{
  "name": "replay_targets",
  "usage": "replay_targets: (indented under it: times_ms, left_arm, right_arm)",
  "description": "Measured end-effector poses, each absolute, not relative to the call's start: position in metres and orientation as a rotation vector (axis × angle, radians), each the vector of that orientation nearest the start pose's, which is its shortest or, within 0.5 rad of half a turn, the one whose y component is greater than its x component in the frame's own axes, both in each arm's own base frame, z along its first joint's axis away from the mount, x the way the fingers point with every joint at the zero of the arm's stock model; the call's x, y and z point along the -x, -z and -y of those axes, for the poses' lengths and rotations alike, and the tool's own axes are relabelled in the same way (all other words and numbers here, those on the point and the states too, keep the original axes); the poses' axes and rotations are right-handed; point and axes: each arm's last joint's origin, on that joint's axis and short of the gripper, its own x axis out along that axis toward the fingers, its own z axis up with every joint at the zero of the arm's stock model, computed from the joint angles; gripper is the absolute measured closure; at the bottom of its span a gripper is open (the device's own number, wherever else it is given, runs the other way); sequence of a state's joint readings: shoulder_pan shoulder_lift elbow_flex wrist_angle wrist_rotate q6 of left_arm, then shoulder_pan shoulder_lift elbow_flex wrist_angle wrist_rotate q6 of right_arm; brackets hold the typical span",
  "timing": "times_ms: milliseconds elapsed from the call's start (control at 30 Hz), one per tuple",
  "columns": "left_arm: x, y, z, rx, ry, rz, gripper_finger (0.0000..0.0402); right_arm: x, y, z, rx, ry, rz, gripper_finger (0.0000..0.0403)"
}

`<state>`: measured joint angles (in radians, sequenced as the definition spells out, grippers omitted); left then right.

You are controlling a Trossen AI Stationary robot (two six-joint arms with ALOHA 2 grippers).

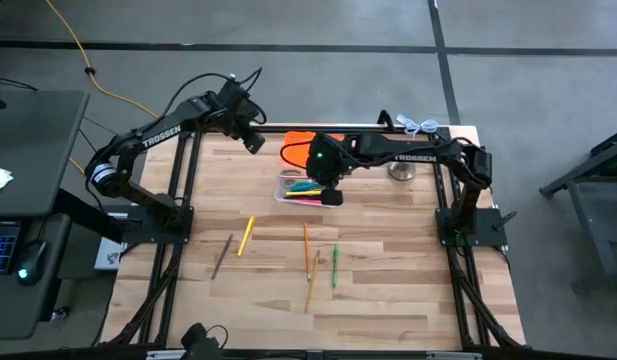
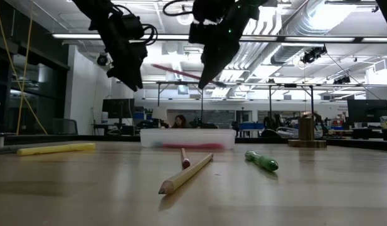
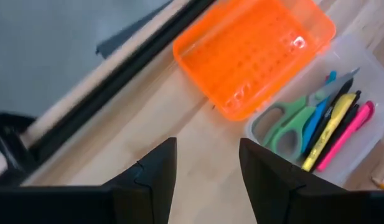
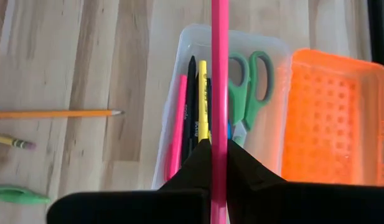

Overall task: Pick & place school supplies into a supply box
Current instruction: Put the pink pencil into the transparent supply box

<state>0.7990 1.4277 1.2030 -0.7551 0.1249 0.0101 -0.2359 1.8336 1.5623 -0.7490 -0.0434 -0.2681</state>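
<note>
The supply box (image 1: pixel 300 188), clear with an orange lid (image 1: pixel 298 148) lying open on its far side, stands at the table's far middle. It holds green scissors (image 4: pixel 248 78) and pink, black and yellow pens (image 4: pixel 192 106). My right gripper (image 1: pixel 330 195) hangs above the box, shut on a pink pen (image 4: pixel 220 68). My left gripper (image 3: pixel 207 168) hovers open and holds nothing, to the left of the lid near the table's far edge (image 1: pixel 256 143). A yellow marker (image 1: pixel 245 235), a dark pencil (image 1: pixel 222 255), orange pencils (image 1: pixel 308 258) and a green pen (image 1: pixel 335 266) lie on the table nearer the front. My right gripper pinches the pink pen's shaft (image 4: pixel 220 134) between its two fingers, which slant down from above. In the low view the pen (image 2: pixel 177 71) lies across the fingers, close to level, most of its length sticking out to one side. It is lifted clear above the box.
A silvery bell-like object (image 1: pixel 400 172) stands right of the box, under the right arm. The black frame rail (image 3: pixel 117 81) runs along the table's far edge next to my left gripper. Bare wood lies between the loose supplies and the front edge.
</note>
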Motion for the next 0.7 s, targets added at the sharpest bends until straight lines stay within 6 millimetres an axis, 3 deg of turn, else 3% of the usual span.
replay_targets:
  times_ms: [267,700]
  left_arm:
    - [-0.204,-0.286,-0.205,0.386,-0.599,-0.893,0.0202]
    - [-0.187,-0.235,-0.202,0.44,-0.601,-0.883,0.0202]
  right_arm:
    - [-0.39,-0.244,0.092,0.045,0.045,-1.09,0.0403]
    - [-0.4,-0.212,0.096,-0.003,0.071,-1.17,0.0403]
